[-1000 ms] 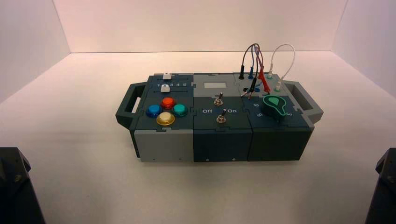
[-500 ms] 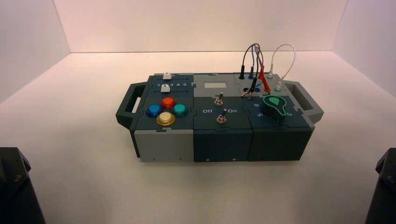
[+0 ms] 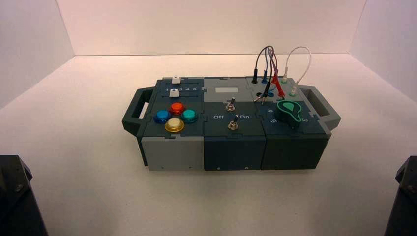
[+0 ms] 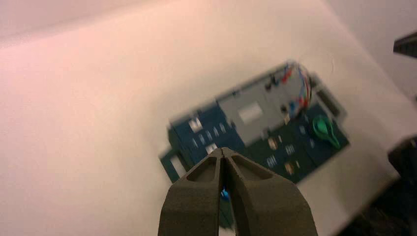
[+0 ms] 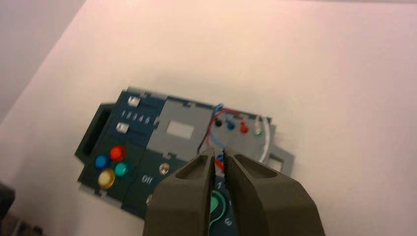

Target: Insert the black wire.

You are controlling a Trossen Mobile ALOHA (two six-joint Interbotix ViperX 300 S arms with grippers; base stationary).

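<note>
The black wire arches over the back right corner of the box. One of its plugs stands in a socket. The other plug hangs loose, with its pin resting on the box top beside a red plug. My left gripper is shut and empty, held high, well back from the box. Also well short of the box, my right gripper is empty, its fingers a narrow gap apart. In the right wrist view the plugged black end shows beyond the fingertips.
A green knob sits just in front of the wires. Two toggle switches stand mid-box, with coloured buttons on the left. A white wire loops at the far right. Both arms are moving above the table.
</note>
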